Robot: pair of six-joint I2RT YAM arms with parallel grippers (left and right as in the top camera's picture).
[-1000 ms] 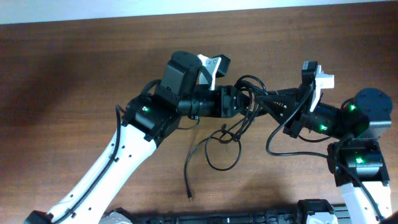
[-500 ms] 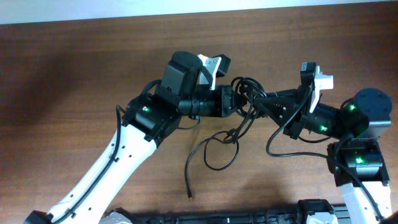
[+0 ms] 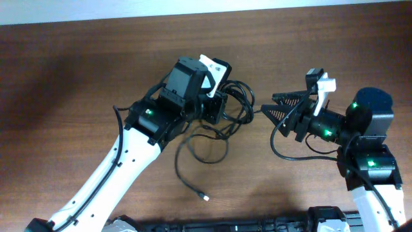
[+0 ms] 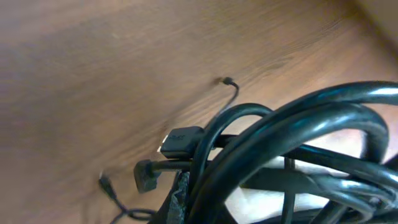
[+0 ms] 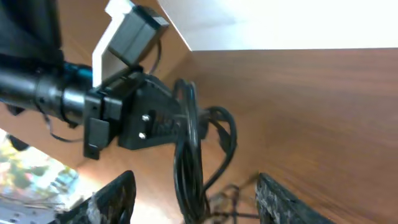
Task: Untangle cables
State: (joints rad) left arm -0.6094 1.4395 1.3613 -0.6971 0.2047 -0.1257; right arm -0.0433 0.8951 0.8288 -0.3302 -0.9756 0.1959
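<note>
Cables (image 3: 235, 103) trail one loose plug end (image 3: 203, 197) across the table (image 3: 77, 77), then rise into a looped bundle clenched in my left gripper (image 3: 220, 107). Just right of it, my right gripper (image 3: 270, 104) faces the bundle, fingers (image 5: 112, 199) spread wide, released.

White-shelled arms (image 3: 122, 167), black joints, green indicator lights (image 3: 149, 113), white wrist-camera brackets (image 3: 322, 82), black wiring.

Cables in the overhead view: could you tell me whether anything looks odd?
Nothing looks damaged, but the cables are bunched in a tangle at the left gripper, with one loose plug end straggling across the table.
</note>
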